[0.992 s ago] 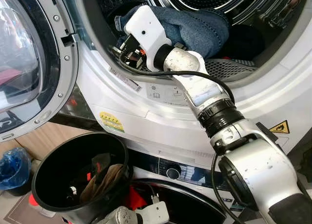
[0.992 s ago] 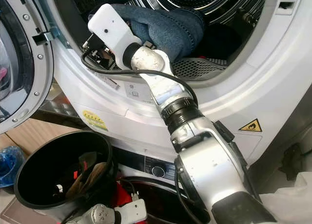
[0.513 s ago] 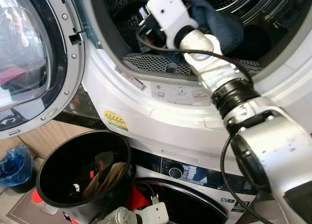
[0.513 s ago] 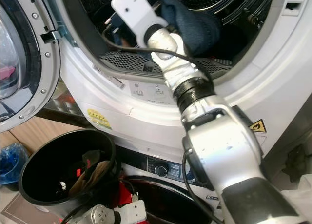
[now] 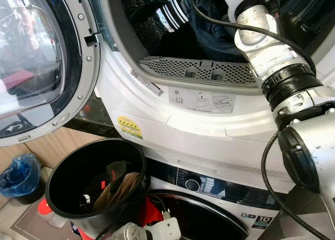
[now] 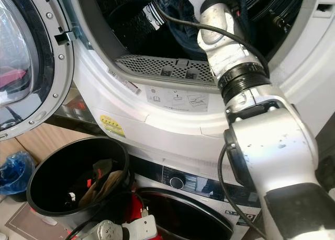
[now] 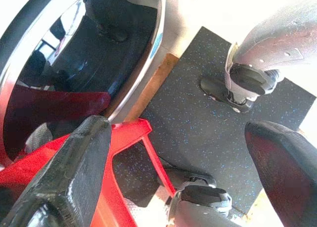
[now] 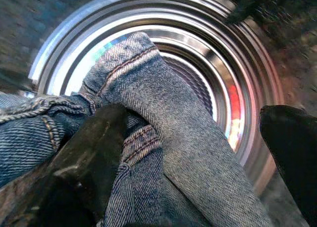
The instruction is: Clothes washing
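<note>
Right tool (image 8: 193, 153) — reaching deep into the upper machine's drum (image 8: 237, 88), its two black fingers (image 8: 84, 158) spread wide apart, gripping nothing. The denim garment (image 8: 168, 138) lies between the fingers and against one of them, its long folded seam running forward along the tool's axis toward the drum's back wall; it sits inside the drum, past the perforated lint grille (image 5: 201, 70) at the drum mouth. The right arm (image 5: 272, 52) is much the nearer to it. Left tool (image 7: 183, 153) — open too, hanging idle below the drum, beside the black bucket (image 5: 57, 172) that holds more clothes. The door (image 5: 36, 67) stands open at the drum's left.
</note>
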You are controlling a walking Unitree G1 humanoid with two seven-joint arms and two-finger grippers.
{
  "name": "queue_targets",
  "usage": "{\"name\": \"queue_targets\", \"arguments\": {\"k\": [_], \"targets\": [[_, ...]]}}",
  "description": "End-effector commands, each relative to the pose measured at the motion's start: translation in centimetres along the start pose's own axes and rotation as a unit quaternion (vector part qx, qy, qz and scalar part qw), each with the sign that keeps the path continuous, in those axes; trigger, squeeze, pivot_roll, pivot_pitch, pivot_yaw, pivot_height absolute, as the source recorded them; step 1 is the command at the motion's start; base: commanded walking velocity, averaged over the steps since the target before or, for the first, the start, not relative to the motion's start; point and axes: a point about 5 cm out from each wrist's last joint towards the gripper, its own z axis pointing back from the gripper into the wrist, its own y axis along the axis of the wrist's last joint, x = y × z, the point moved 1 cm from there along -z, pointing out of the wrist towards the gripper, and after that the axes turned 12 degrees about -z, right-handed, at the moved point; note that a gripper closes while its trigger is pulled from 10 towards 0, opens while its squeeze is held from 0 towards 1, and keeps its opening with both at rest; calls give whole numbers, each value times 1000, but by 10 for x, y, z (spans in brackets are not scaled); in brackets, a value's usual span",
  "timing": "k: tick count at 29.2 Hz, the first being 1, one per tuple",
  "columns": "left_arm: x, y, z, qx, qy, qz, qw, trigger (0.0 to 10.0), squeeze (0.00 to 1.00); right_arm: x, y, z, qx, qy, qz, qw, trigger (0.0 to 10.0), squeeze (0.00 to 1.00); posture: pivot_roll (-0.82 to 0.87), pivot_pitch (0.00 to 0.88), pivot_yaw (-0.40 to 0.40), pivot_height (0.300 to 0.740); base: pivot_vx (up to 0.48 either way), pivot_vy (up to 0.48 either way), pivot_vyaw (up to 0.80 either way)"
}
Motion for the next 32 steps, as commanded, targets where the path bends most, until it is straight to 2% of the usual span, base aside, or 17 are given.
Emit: {"name": "queue_targets", "arguments": {"k": [1,4,7,8,10,13,15,18,20,23,24,26,27,28,29,31,32], "targets": [[1,-7,3,-12,0,3,1000,10000,0,10,-32,5,-62,-21,11,998,10000,0,-71,0,105,740,0,0,0],[1,-7,3,-14,0,4,1000,10000,0,3,-46,11,-84,-16,10,996,10000,0,-74,4,108,740,0,0,0],[1,-7,3,-14,0,3,1000,10000,0,-9,-51,15,-93,9,-38,995,10000,0,-75,9,111,740,0,0,0],[1,-7,3,-14,0,4,1000,10000,0,-20,-51,17,-87,33,-46,995,10000,0,-75,9,111,740,0,0,0],[1,-8,3,-14,1,4,1000,10000,0,-24,-57,22,-91,26,-13,995,10000,0,-76,12,113,740,0,0,0],[1,-7,3,-14,2,4,1000,10000,0,-45,-64,31,-104,72,-96,987,10000,0,-80,17,117,740,0,0,0],[1,-7,3,-14,1,4,1000,10000,0,-55,-61,34,-92,94,-119,984,10000,0,-81,19,118,740,0,0,0],[1,-7,3,-15,1,4,1000,10000,0,-61,-52,35,-69,107,-167,978,10000,0,-82,21,120,740,0,0,0],[1,-7,3,-15,2,4,1000,10000,0,-65,-39,34,-40,130,-244,960,10000,0,-82,23,120,740,0,0,0],[1,-7,3,-15,3,4,1000,10000,0,-66,-36,34,-32,134,-266,954,10000,0,-81,22,120,740,0,0,0],[1,-7,3,-15,3,5,1000,10000,0,-67,-33,35,-24,140,-285,948,10000,0,-81,22,120,740,0,0,0],[0,-7,3,-14,3,5,1000,10000,0,-71,-22,38,10,179,-343,922,10000,0,-84,26,122,740,0,0,0],[0,-7,3,-14,3,5,1000,10000,0,-71,-22,38,10,179,-343,922,10000,0,-84,26,122,740,0,0,0],[1,-7,3,-14,3,5,1000,10000,0,-73,-14,41,41,212,-376,901,10000,0,-86,24,122,740,0,0,0],[1,-7,2,-14,3,5,1000,10000,0,-72,-1,48,93,251,-413,871,10000,0,-86,23,122,740,0,0,0],[1,-7,2,-14,3,5,1000,10000,0,-70,6,54,128,268,-435,850,10000,0,-92,21,121,740,0,0,0],[1,-7,2,-14,3,6,1000,10000,0,-68,10,58,147,281,-456,832,10000,0,-93,21,123,740,0,0,0]]}}
